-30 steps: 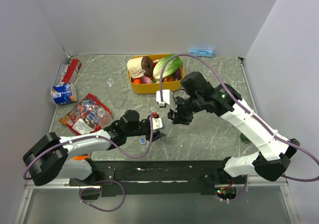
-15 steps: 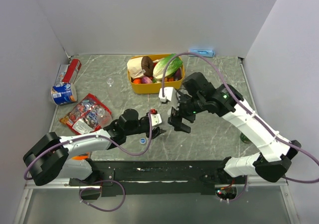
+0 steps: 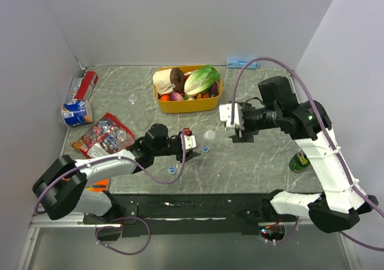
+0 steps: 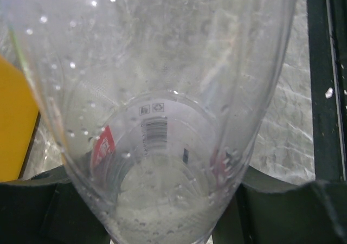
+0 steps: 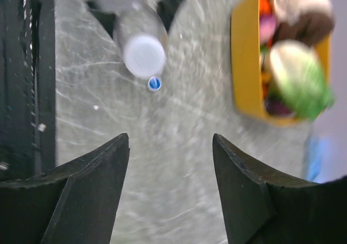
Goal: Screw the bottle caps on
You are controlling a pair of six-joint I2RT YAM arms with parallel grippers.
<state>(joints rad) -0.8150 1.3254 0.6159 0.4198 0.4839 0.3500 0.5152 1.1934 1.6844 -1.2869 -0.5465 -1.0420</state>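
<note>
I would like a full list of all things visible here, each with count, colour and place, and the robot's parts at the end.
clear bottle: one, colourless, mid table, in the left gripper
blue caps: two, blue; one beside the held bottle, one nearer the front edge
yellow tub: one, yellow, back middle, full of food
small clear container: one, colourless, left of the tub
snack packet: one, red, left side
blue-white can: one, by the left wall
red box: one, back left corner
pale blue object: one, back edge
dark green bottle: one, right side
left gripper: one, black, shut on the bottle
right gripper: one, black, open, empty
</note>
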